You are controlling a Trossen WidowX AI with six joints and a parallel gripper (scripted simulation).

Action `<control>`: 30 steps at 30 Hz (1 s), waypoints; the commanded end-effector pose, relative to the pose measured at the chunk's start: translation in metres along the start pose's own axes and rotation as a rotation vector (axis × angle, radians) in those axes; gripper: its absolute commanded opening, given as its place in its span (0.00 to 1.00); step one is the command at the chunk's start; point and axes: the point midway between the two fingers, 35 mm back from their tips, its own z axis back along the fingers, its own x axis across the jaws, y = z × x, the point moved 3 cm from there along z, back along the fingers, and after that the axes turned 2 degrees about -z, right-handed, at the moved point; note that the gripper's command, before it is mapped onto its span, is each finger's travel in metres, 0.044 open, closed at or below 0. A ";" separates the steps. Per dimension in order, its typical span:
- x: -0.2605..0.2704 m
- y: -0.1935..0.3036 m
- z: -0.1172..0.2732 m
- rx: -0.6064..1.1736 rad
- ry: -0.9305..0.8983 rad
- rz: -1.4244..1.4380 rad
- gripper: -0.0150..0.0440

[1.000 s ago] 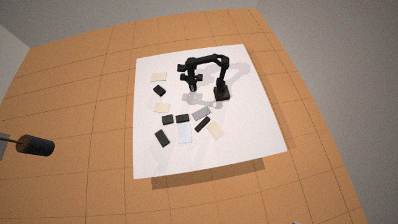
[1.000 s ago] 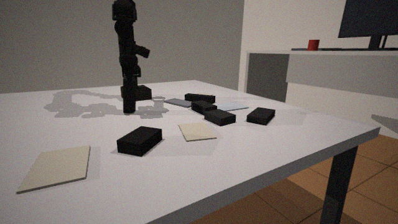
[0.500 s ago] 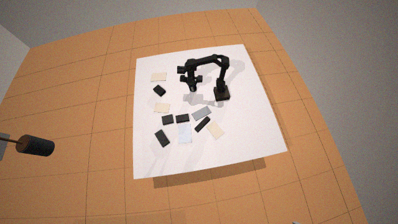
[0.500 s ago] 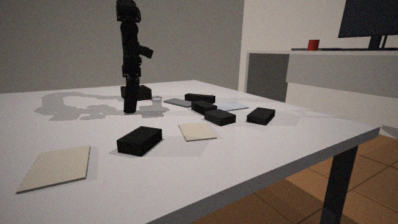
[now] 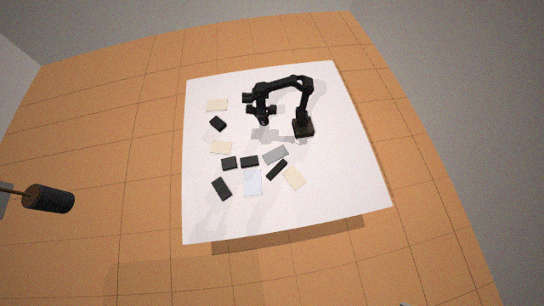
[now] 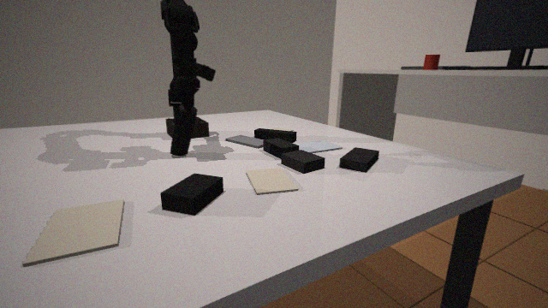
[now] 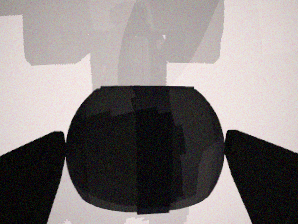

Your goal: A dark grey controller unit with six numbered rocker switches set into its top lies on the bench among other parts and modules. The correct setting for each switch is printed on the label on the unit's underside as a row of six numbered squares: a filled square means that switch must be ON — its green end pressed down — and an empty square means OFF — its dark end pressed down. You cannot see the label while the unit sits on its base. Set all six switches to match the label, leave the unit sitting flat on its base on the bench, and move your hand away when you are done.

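The dark grey controller unit (image 5: 263, 121) (image 6: 181, 139) (image 7: 105, 155) is held nearly upright on end, with its lower end close to the bench (image 5: 348, 170) (image 6: 342, 222). I cannot tell whether it touches the bench. The wrist view shows its rounded dark end, with a darker band down the middle. Its label and its switches are hidden in all views. My gripper (image 5: 262, 112) (image 7: 147, 141) is shut on the unit, one finger against each side. The top and exterior views are too small to show the fingertips clearly.
Several black modules, among them one (image 5: 218, 123) (image 6: 193, 193) at the far left and one (image 5: 276, 169) (image 6: 275, 134) beside a grey plate (image 5: 275, 155) (image 6: 245, 141). A pale blue sheet (image 5: 252, 183) (image 6: 322, 147) and cream plates (image 5: 217, 104) (image 6: 81, 231) also lie there.
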 end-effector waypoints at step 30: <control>0.003 -0.025 -0.012 -0.007 -0.013 -0.004 0.83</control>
